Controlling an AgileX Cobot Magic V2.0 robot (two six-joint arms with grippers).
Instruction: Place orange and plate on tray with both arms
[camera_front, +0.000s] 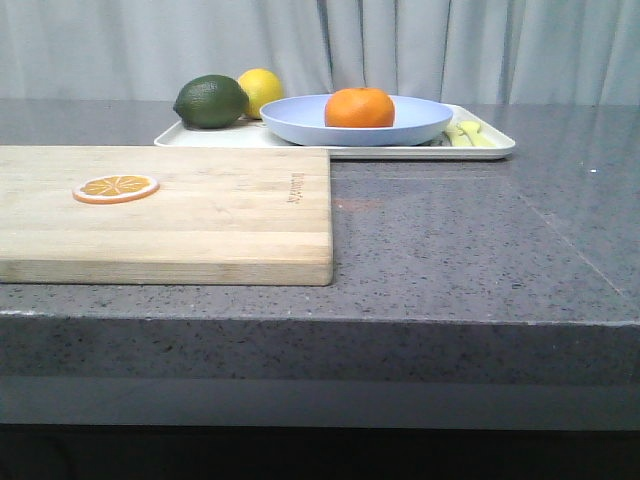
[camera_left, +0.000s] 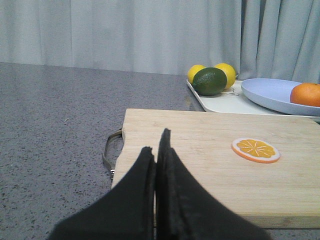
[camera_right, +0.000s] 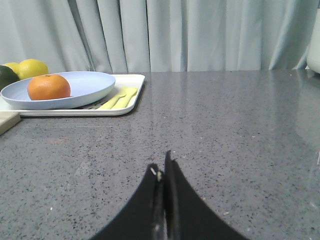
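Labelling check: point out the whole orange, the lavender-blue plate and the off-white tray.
round bright orange fruit (camera_front: 359, 107), front view, middle of its skin.
large pale lavender-blue round plate (camera_front: 300, 125), front view, left outer wall.
flat off-white rectangular tray (camera_right: 127, 95), right wrist view, bare floor beside cutlery.

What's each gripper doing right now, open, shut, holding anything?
Left gripper: shut, holding nothing, above the cutting board.
Right gripper: shut, holding nothing, over the bare countertop.
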